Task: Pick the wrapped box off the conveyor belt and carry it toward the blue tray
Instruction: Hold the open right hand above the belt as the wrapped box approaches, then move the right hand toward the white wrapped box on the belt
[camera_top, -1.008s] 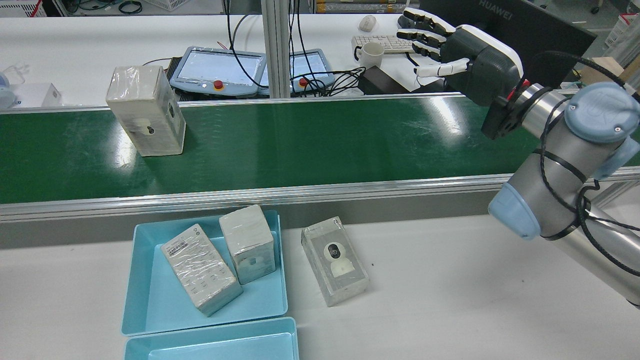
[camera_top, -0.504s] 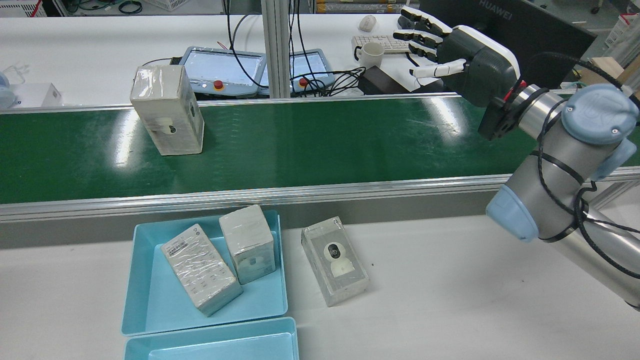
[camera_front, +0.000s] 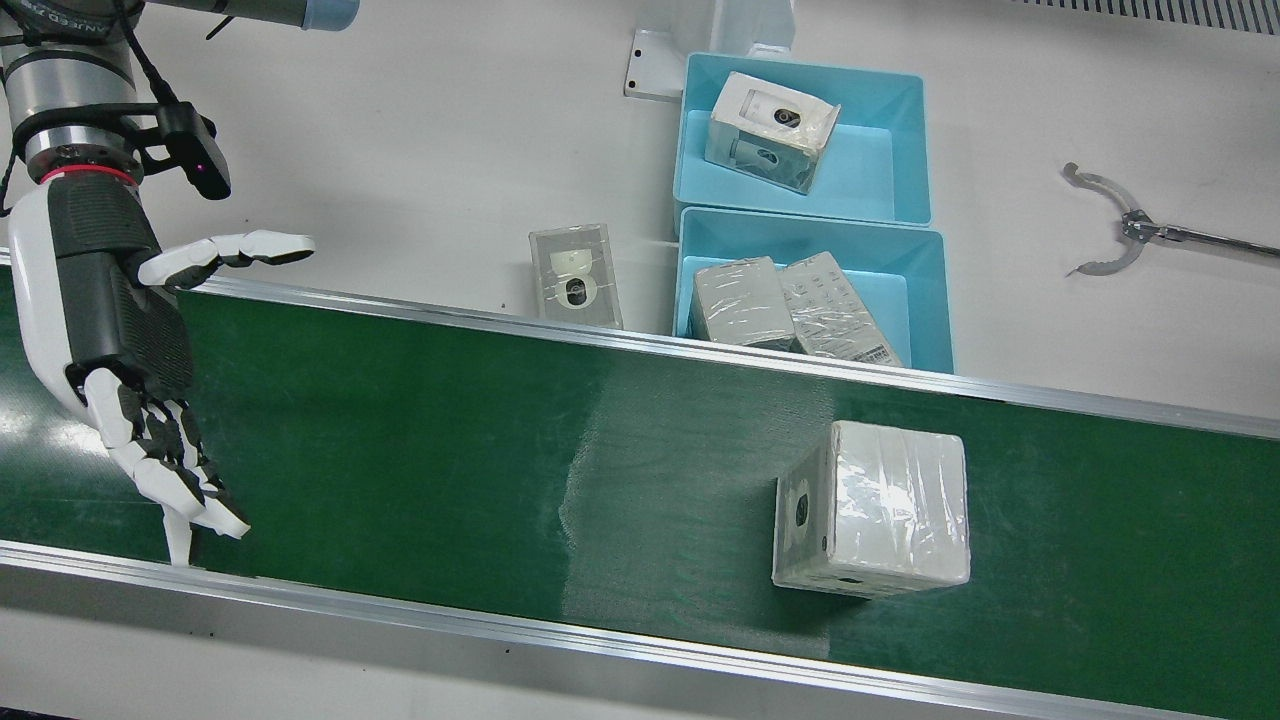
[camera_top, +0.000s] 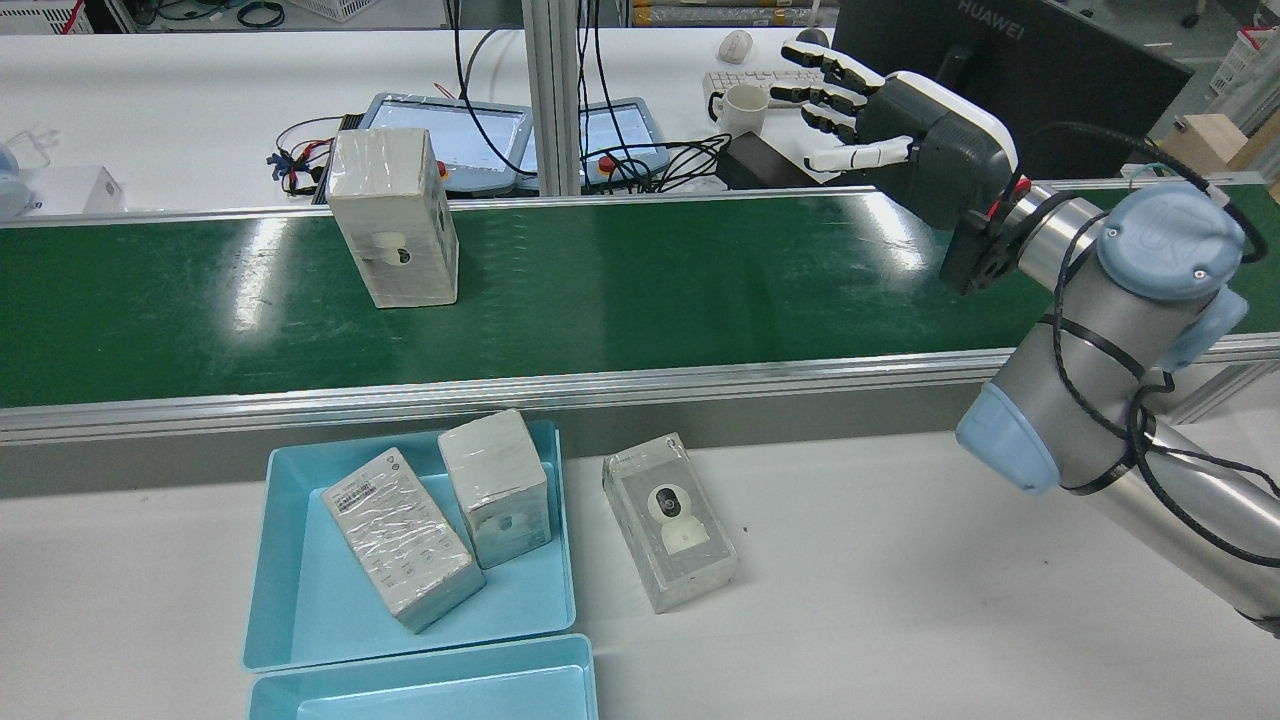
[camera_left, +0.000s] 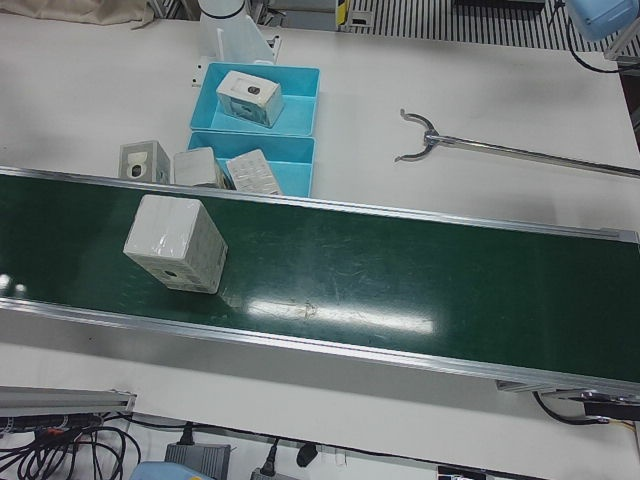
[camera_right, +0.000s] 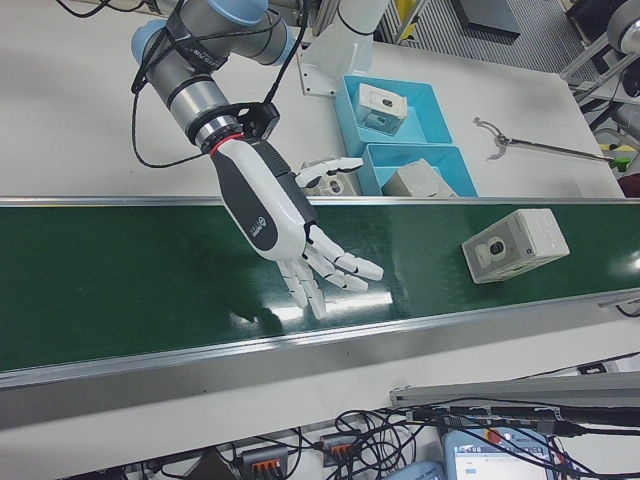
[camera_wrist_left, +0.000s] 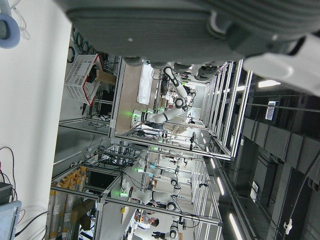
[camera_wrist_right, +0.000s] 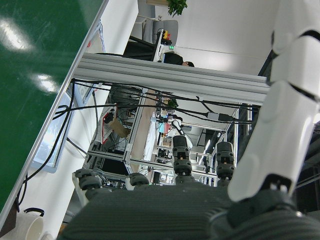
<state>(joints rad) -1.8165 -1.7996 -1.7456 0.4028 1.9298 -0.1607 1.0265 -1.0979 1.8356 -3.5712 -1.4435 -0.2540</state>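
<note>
I see a glossy film-wrapped white box (camera_top: 394, 218) on the scuffed, sheeny green belt (camera_top: 640, 280) with brushed-metal rails (camera_top: 500, 392).

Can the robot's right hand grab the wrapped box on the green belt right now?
Probably not yet. The right hand hovers open, well apart from the wrapped box, though only bare conveyor belt lies between them.

— Any legible markings?
— "HUAWEI" on the back of the black monitor (camera_top: 1010, 50), rear view.
— Others?
— The label on the flat box (camera_top: 402, 536) in the blue tray (camera_top: 300, 610) is too small to read.
</note>
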